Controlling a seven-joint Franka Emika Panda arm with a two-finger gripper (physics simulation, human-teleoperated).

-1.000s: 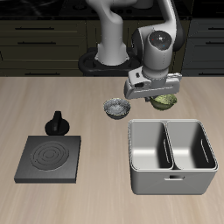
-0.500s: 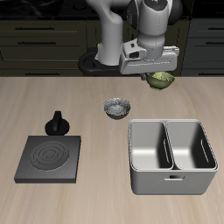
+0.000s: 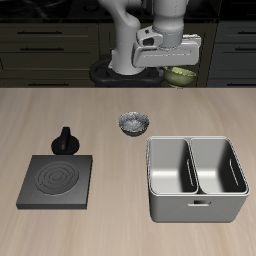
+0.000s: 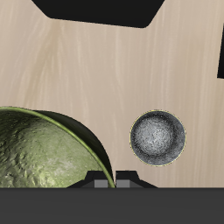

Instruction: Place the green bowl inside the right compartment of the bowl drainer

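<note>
Olive-green bowl (image 3: 182, 74) is pinched by its rim in my gripper (image 3: 178, 68), up off the counter (image 3: 100, 130). Pickup done; the bowl drainer (image 3: 197, 180) right compartment is still empty.

The green bowl (image 4: 39, 149) is olive with a mottled, marbled inside. The small bowl (image 4: 158, 137) is dark grey with pale speckles. The bowl drainer (image 3: 197, 205) is plain grey metal, the stove plate (image 3: 57, 181) black (faint concentric rings), the bench (image 3: 60, 110) pale wood grain.
</note>
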